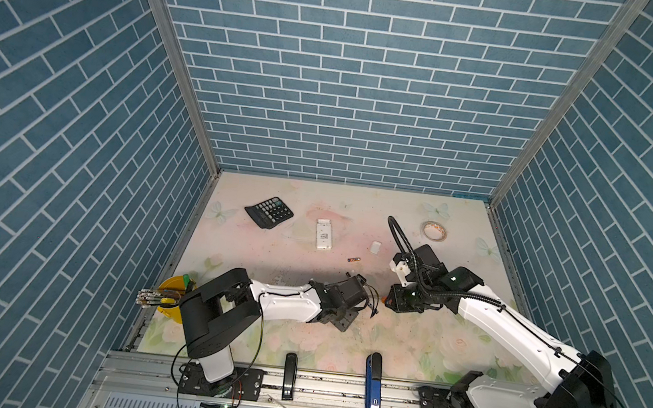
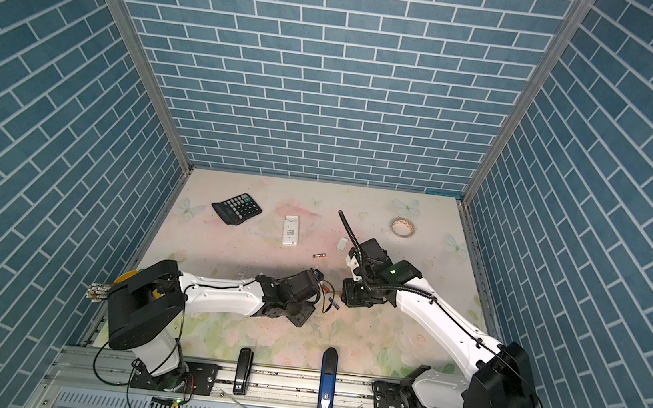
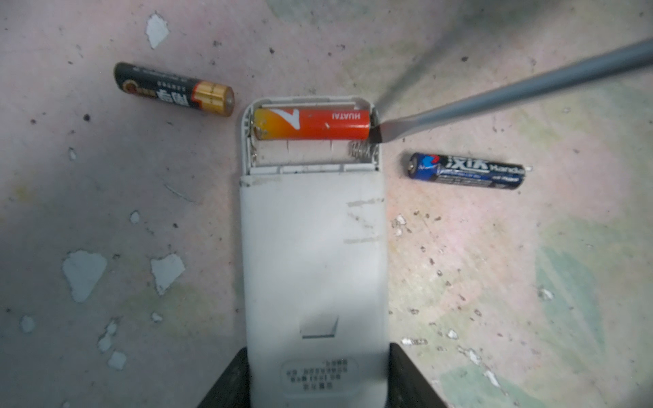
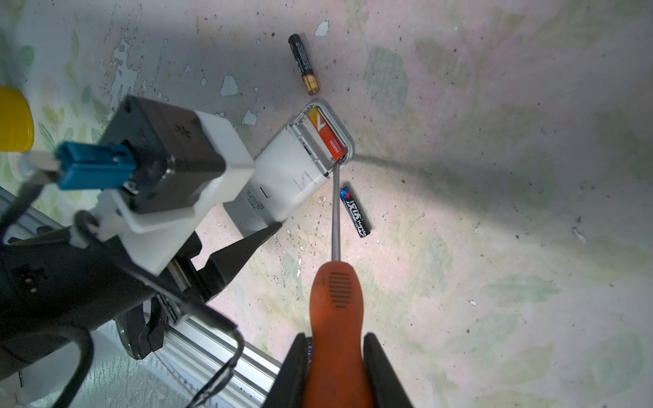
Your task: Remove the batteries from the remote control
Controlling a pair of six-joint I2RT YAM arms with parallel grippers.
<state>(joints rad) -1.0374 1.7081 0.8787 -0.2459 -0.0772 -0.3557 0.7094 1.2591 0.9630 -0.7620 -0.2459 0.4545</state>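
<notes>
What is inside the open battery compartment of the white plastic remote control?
One orange cylindrical battery lies in the slot at the remote's end, the orange-handled screwdriver's flat metal tip against it. The other slot shows only a coil spring. What lies under the battery is covered.

I see the white remote control (image 3: 312, 254) lying back-up on the tabletop (image 3: 106, 183), about midway between its edges. Its cover is off and the battery bay is open. An orange battery (image 3: 312, 124) marked HUATAI sits crosswise in the slot nearest the remote's end; the slot beside it is vacant. A black-and-gold battery (image 3: 173, 88) lies flat just beside one side of the bay, and a dark blue battery (image 3: 466, 170) lies near the opposite side. In a top view I make out a fourth battery (image 1: 353, 260) lying alone, nearer the far edge.
</notes>
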